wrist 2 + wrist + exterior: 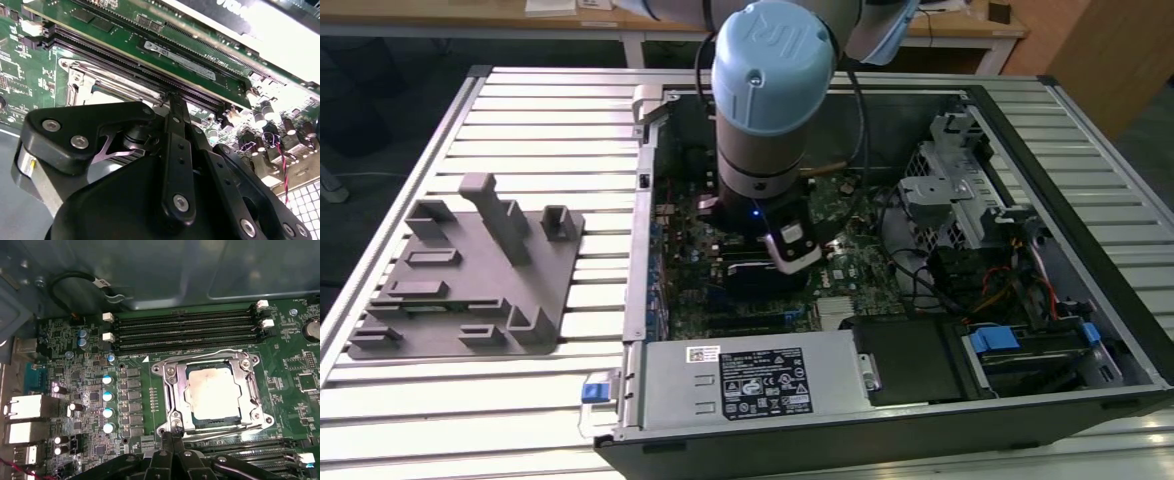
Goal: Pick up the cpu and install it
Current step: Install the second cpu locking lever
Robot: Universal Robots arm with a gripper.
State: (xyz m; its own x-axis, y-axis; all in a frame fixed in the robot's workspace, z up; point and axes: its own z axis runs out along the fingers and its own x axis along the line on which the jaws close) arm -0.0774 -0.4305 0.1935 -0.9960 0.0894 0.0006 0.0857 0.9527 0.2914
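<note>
The cpu (214, 392), a square chip with a dull silver top, lies flat in the motherboard's socket. The metal retention frame (172, 390) is folded down around it, and a wire lever (252, 390) runs along the frame's side. In both wrist views my gripper (172, 436) is shut with nothing between its fingers. Its joined tips (172, 102) sit at the socket's edge, by a corner screw and beside the cpu. In the exterior view the arm (767, 100) reaches down into the open computer case, with the gripper (790, 255) low over the board.
A grey fixture tray (467, 290) lies on the slatted table at the exterior view's left. Memory slots (185, 327) run beside the socket, with capacitors (107, 396) nearby. The case walls (640, 200), a drive cage (954, 180) and the power supply (747, 380) surround the board.
</note>
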